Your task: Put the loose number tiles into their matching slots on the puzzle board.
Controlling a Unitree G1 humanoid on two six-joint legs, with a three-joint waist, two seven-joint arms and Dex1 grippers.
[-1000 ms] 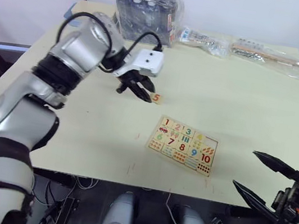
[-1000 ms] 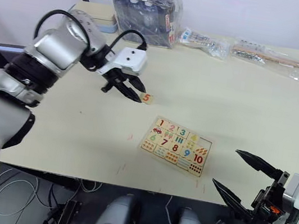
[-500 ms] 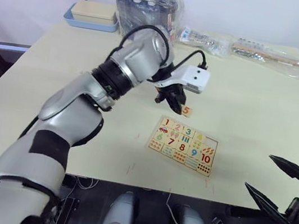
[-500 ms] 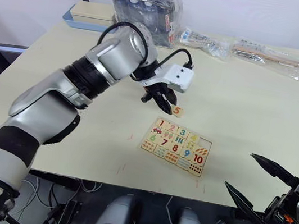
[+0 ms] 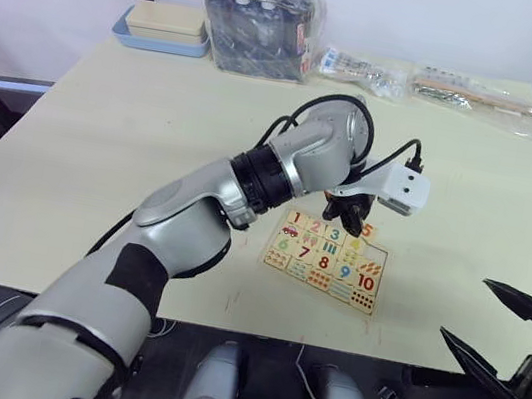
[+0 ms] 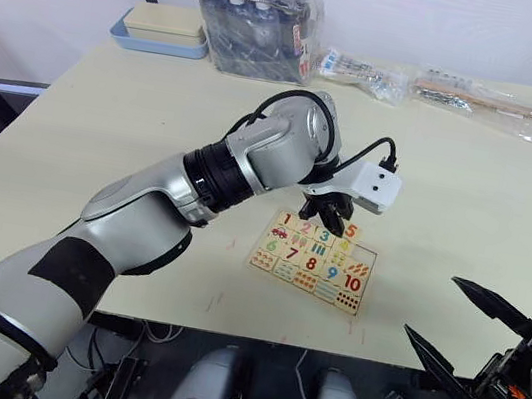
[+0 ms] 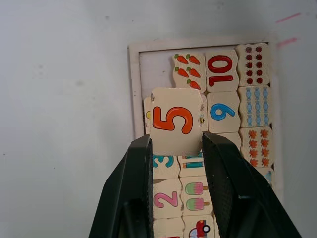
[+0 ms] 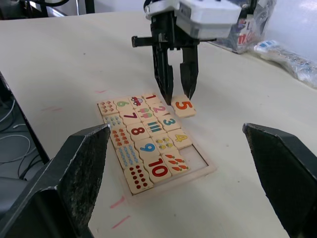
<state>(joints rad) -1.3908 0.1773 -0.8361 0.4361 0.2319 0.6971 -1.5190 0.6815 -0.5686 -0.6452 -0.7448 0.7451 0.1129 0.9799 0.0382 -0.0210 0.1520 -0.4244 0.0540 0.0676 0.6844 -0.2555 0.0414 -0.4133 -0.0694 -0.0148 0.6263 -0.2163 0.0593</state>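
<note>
Left gripper [image 7: 176, 148] clamped on the 5 tile [image 7: 172, 120] — I hold it above the puzzle board [image 5: 327, 258], just off the empty slot [image 7: 155, 69] at its 1 o'clock corner | right gripper [image 8: 183, 148] spread wide, idle | risk — tile looks skewed, may jam on the rim

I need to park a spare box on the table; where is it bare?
Bare: the wide stretch between the blue-rimmed tray and puzzle board, and beyond the board toward the right end effector. Crowded: the far edge, with plastic bags.
</note>
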